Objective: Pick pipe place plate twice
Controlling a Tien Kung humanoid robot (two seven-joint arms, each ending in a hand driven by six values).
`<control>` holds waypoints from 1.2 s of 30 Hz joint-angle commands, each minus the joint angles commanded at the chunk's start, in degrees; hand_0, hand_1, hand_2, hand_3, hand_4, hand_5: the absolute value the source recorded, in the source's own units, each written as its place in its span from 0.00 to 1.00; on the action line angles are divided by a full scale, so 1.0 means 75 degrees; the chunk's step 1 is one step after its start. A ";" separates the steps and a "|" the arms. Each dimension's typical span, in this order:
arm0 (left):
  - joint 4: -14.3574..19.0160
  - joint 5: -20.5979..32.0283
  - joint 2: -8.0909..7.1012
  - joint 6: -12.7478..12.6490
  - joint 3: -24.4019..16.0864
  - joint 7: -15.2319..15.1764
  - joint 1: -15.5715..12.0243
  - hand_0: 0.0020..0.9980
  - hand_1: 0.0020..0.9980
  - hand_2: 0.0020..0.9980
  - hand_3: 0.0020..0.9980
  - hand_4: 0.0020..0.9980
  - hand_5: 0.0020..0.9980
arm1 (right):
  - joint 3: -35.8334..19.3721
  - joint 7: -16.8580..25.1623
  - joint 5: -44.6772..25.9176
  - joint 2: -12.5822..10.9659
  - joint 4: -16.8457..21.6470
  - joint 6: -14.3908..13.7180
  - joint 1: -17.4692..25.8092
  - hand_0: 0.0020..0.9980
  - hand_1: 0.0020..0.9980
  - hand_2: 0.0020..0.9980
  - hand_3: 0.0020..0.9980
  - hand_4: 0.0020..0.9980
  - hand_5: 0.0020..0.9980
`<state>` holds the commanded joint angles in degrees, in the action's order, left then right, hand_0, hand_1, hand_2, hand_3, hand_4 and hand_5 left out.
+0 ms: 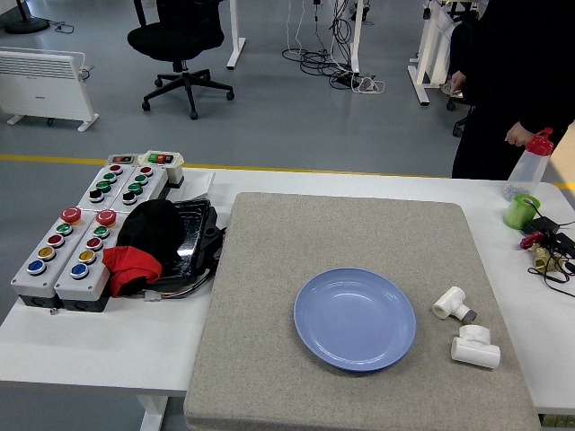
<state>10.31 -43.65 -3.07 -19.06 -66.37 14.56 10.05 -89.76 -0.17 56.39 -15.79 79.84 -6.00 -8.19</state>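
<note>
From my head view, neither of my hands reaches into sight, so I cannot tell whether either hand is wide, narrow or holding anything, and I have no hand to place things against — I give places by the worktop (72, 355) and its contents instead.

A grey felt mat (350, 233) covers the middle of the white worktop. On it sits the blue plate (355, 319), bare of any load. Both pipe pieces lie on the mat to the right of the plate, apart from its rim: the upper white pipe fitting (452, 304), with a grey end, and the lower white pipe fitting (475, 346), a tee shape lying just below the first. The two are near each other; whether they touch I cannot tell.

Left of the mat stand grey button boxes (72, 256) with red, green, blue and black buttons, and beside them a black tray (193, 238) carrying a black and red cloth bundle (144, 242).

At the far right edge — a green cup (520, 212) and a clear bottle with a red cap (530, 162). A person in dark clothing (517, 72) stands behind them, one hand near the bottle's cap.
</note>
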 joint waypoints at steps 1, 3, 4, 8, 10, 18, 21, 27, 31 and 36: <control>0.0000 0.0001 -0.0001 0.0001 0.0002 0.0000 0.0002 0.72 0.77 0.73 0.69 0.43 1.00 | 0.0003 -0.0019 0.0199 -0.0012 0.0025 0.0015 0.0004 0.95 0.90 1.00 0.94 0.57 0.16; 0.0000 0.0012 -0.0004 -0.0001 0.0007 -0.0002 0.0014 0.72 0.77 0.73 0.69 0.43 1.00 | 0.0080 -0.0200 0.0646 -0.0096 0.0234 0.0115 0.0051 0.95 0.90 1.00 0.94 0.57 0.16; 0.0000 0.0012 -0.0004 -0.0002 0.0006 -0.0003 0.0019 0.72 0.77 0.73 0.69 0.43 1.00 | 0.0116 -0.0254 0.0943 -0.0124 0.0300 0.0120 0.0066 0.95 0.90 1.00 0.94 0.57 0.16; 0.0000 0.0013 -0.0008 -0.0006 0.0002 -0.0004 0.0041 0.72 0.77 0.73 0.69 0.43 1.00 | 0.0417 -0.0774 0.2284 -0.0302 0.0804 0.0348 0.0173 0.95 0.90 1.00 0.92 0.65 0.12; 0.0000 0.0005 -0.0005 -0.0008 -0.0005 -0.0003 0.0046 0.72 0.77 0.73 0.69 0.43 1.00 | 0.0528 -0.1106 0.2880 -0.0367 0.1051 0.0697 0.0217 0.95 0.90 1.00 0.92 0.65 0.12; 0.0000 -0.0027 -0.0005 -0.0004 -0.0018 0.0008 0.0058 0.72 0.77 0.73 0.69 0.43 1.00 | 0.0852 -0.1759 0.5462 -0.0584 0.1838 0.2324 0.0277 0.96 0.90 1.00 0.92 0.73 0.21; 0.0000 -0.0021 -0.0005 -0.0005 -0.0015 0.0007 0.0061 0.72 0.77 0.73 0.69 0.43 1.00 | 0.0926 -0.1801 0.6444 -0.0630 0.2029 0.2565 0.0291 0.97 0.92 1.00 0.93 0.78 0.29; 0.0000 -0.0054 -0.0016 -0.0005 -0.0025 0.0020 0.0081 0.72 0.77 0.73 0.69 0.42 1.00 | 0.1273 -0.2009 0.7157 -0.0725 0.2131 0.3134 0.0226 0.99 0.93 1.00 0.95 0.78 0.28; 0.0000 -0.0044 -0.0018 -0.0008 -0.0021 0.0020 0.0086 0.72 0.77 0.73 0.69 0.42 1.00 | 0.1447 -0.2123 0.7241 -0.0736 0.2122 0.3288 0.0183 0.99 0.93 1.00 0.95 0.78 0.28; 0.0000 -0.0033 -0.0021 -0.0009 -0.0014 0.0020 0.0087 0.72 0.77 0.73 0.69 0.43 1.00 | 0.1694 -0.2233 0.7243 -0.0776 0.2142 0.3394 0.0099 0.99 0.92 1.00 0.96 0.80 0.31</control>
<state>10.31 -43.90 -3.23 -19.13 -66.48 14.71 10.70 -77.05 -16.91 110.72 -21.60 95.90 19.45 -7.45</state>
